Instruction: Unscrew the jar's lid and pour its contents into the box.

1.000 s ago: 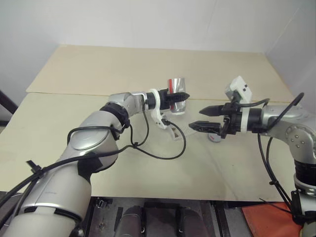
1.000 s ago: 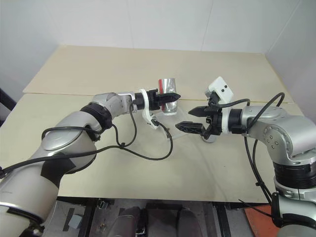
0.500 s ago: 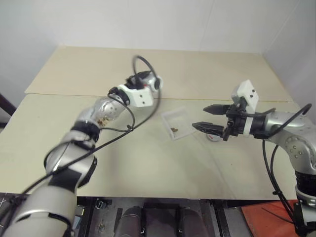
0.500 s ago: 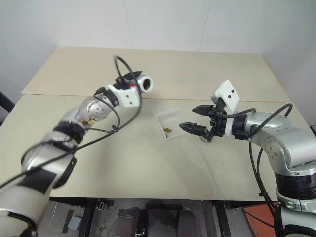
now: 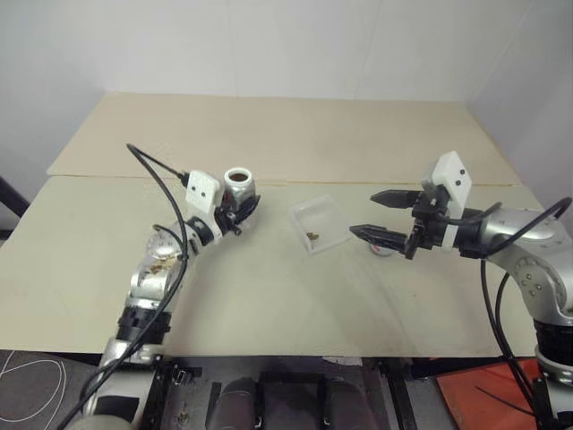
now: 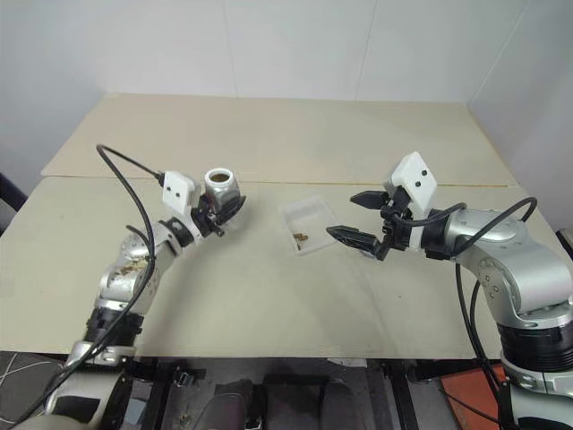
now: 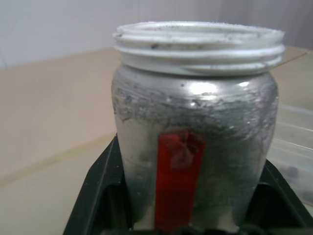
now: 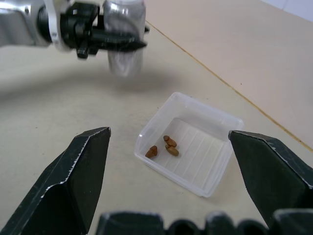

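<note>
**A:** Look at your left gripper: it is clamped on the jar, which now stands upright again, mouth up and lid off, well to the left of the box. A second ago that jar was tipped nearly upside down right over the box.

**B:** And the contents?

**A:** Three small brown bits lie inside the box, toward its near corner. You can see them plainly between the fingers of your right gripper, which stand wide apart and hold nothing, just to the right of the box. That hand has hardly shifted.

**B:** So the pour is done?

**A:** I'd judge so. You have swung the jar away and rolled it upright, and the bits are where they belong. Whether anything stays in the jar, I cannot tell. The lid seems to rest on the table beneath your right gripper, mostly hidden.
</note>
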Controlling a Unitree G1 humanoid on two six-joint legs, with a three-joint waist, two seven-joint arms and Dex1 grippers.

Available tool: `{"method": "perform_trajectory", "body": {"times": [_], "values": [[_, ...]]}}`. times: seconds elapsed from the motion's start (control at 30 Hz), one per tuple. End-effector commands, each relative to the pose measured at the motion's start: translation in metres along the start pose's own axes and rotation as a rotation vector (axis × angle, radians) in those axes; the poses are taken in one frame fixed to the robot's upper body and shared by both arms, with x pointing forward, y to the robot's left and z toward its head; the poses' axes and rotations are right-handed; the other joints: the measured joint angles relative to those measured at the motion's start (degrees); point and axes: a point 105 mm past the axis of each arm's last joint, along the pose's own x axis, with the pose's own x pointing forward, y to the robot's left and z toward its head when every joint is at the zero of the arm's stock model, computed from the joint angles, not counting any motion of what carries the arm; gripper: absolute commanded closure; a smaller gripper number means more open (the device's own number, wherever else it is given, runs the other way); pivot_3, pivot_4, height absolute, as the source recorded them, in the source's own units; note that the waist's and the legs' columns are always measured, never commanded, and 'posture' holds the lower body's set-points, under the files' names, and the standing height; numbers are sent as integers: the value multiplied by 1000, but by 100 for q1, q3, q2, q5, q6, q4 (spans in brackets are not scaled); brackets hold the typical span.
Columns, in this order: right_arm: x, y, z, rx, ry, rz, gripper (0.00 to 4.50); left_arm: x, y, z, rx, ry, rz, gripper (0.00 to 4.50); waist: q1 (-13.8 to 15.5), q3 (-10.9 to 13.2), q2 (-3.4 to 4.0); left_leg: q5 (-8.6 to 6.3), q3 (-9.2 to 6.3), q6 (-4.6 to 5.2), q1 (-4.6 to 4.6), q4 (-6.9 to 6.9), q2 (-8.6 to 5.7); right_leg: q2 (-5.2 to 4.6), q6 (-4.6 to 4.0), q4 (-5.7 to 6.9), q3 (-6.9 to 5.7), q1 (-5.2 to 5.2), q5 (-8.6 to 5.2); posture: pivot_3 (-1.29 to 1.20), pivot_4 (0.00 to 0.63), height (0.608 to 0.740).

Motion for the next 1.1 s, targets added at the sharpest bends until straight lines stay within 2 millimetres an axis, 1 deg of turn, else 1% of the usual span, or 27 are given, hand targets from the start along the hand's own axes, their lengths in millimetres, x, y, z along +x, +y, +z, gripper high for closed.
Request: {"method": "perform_trajectory", "body": {"times": [0.03,0.17,0.37,0.43,0.57,0.6,0.63,0.73,0.8,0.87,0.9,0.97,1.03,1.1], "values": [[-8,1,15,-58,-37,-10,23,0,-2,10,18,-56,24,2515,14,0,0,2,0,-3,1,0,0,0,-2,3,1,-1,1,0,150,740],[-8,3,15,-60,-38,-3,23,1,-1,-2,42,-59,54,2515,40,-1,1,6,1,-10,5,-1,0,2,-8,8,3,-3,5,0,150,740],[-8,5,15,-62,-38,7,23,-1,-3,-17,38,-38,46,2515,41,-1,1,5,3,-9,6,-2,1,2,-8,6,5,-4,5,0,150,740],[-8,5,15,-62,-36,9,0,-2,-4,-19,33,-34,33,1764,42,-1,1,5,3,-8,5,-2,1,1,-8,4,5,-3,5,0,150,740],[-6,7,12,-62,-28,14,0,-8,-3,-17,34,-30,15,527,41,-1,1,4,3,-7,5,-2,2,0,-8,4,5,-3,5,0,150,740],[-6,7,11,-63,-25,15,0,-11,-2,-15,51,-30,1,223,41,-1,1,4,3,-7,5,-3,2,0,-8,5,5,-4,5,0,150,740],[-5,7,10,-63,-22,15,0,-15,-1,-13,58,-25,-17,42,36,-1,1,4,4,-7,5,-3,3,0,-8,5,5,-5,5,0,150,740],[-5,7,8,-66,-14,14,0,-34,-1,-3,111,-2,-123,42,-5,-1,2,4,5,-7,5,-6,5,1,-9,5,7,-9,4,0,150,740],[-6,7,7,-66,-9,6,0,-53,-3,4,180,31,-220,42,-30,-1,2,4,6,-8,5,-10,7,0,-10,6,8,-11,3,0,150,740],[-8,4,6,-67,-4,-9,0,-78,-2,16,229,74,-312,42,-44,-2,4,4,7,-8,6,-13,9,-2,-12,3,8,-12,2,0,150,740],[-9,4,5,-67,-2,-14,0,-85,-1,20,242,84,-338,42,-56,-3,5,3,8,-8,5,-15,10,-2,-13,1,7,-13,2,0,150,740],[-11,2,5,-71,-1,-24,0,-105,1,38,281,93,-406,42,-61,-3,5,3,9,-9,6,-16,9,-7,-15,2,7,-14,0,0,150,740],[-12,1,5,-77,0,-29,0,-117,2,50,282,100,-452,42,-51,-3,6,3,7,-9,6,-16,12,-7,-18,1,1,-13,-1,0,150,740],[-13,-2,6,-82,-8,-34,0,-134,1,65,257,98,-526,42,-44,-3,6,3,7,-9,7,-15,10,-9,-17,0,0,-13,-2,0,150,740]]}}
